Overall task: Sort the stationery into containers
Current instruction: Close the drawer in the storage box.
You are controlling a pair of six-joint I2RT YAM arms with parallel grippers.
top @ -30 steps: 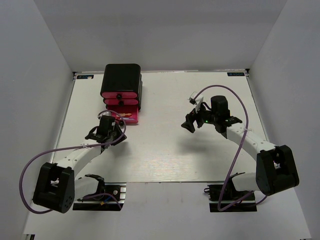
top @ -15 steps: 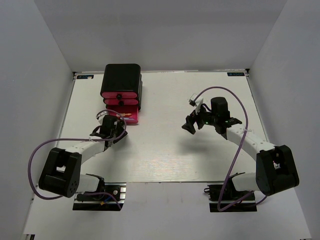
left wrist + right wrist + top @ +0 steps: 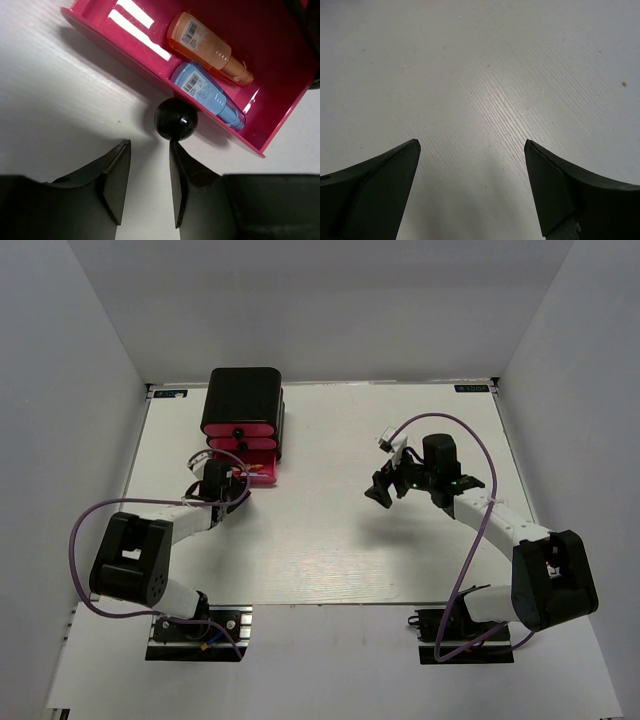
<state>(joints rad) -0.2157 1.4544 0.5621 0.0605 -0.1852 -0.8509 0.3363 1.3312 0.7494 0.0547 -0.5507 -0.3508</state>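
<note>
From above, the black box (image 3: 244,400) stands toward the far left of the white worktop (image 3: 330,550). Its pink drawers (image 3: 240,437) face the arms, and the lowest drawer (image 3: 259,475) is pulled out in front of the box. The left arm's fingers (image 3: 228,483) sit right at the front of that open drawer. The right arm's fingers (image 3: 381,492) hang over bare worktop, well apart from the box on its right side.

The left wrist camera looks down past its own two fingers, which stand a narrow gap apart with nothing between them. The drawer's round black knob (image 3: 175,119) is just off the tip of one finger, not inside the gap. In the open drawer behind it, an orange bottle (image 3: 207,46) and a blue bottle (image 3: 209,96) lie side by side, barcode labels up.

From the right wrist camera, the fingers are spread wide, holding nothing, with only plain worktop under them.
</note>
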